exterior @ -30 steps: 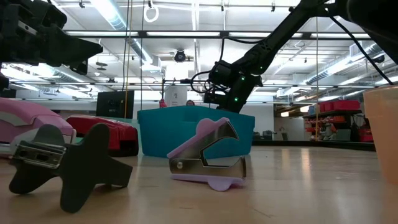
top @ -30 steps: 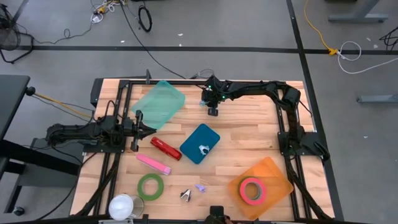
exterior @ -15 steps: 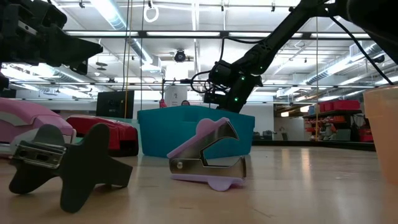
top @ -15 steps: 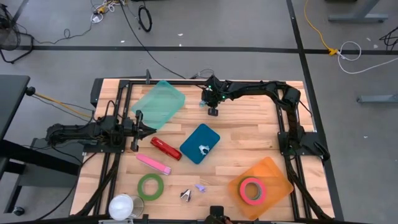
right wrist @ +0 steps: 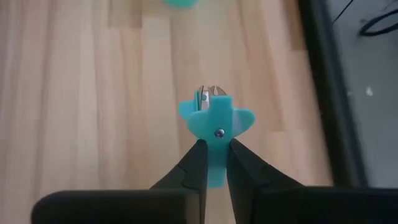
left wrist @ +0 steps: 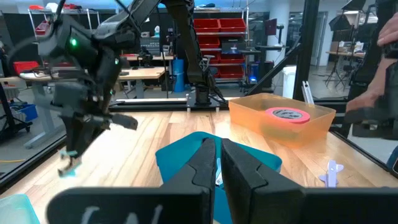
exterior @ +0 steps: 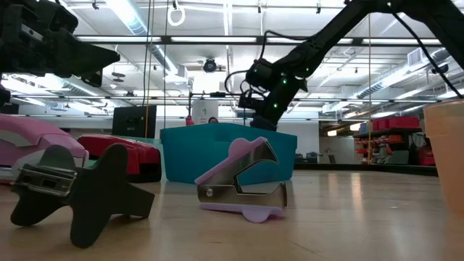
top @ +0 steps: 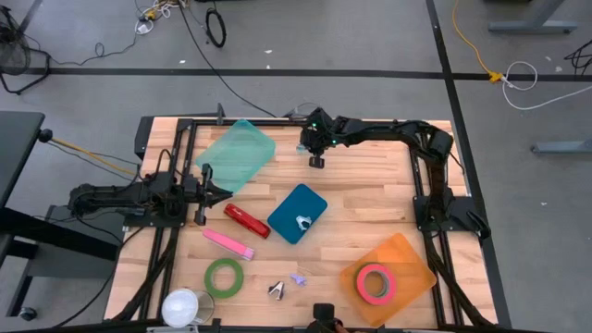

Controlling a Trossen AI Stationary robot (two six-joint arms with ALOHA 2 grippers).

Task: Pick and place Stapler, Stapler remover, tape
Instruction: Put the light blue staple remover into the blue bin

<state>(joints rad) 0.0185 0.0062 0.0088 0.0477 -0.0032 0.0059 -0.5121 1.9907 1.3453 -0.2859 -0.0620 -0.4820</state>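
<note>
Your right end effector (right wrist: 212,163) grasps the small teal plastic staple remover (right wrist: 216,127) only by its tail; it may slip out.

Bare worktop (top: 370,190) lies open between the teal bin (top: 297,214) and the right arm's base, and below the right gripper (top: 315,162). The front strip is crowded: pink stapler (top: 228,243), green tape roll (top: 223,277), two staple removers (top: 288,284), orange bin (top: 387,278). The left gripper (top: 215,193) blocks the gap beside the red stapler (top: 247,221).
</note>
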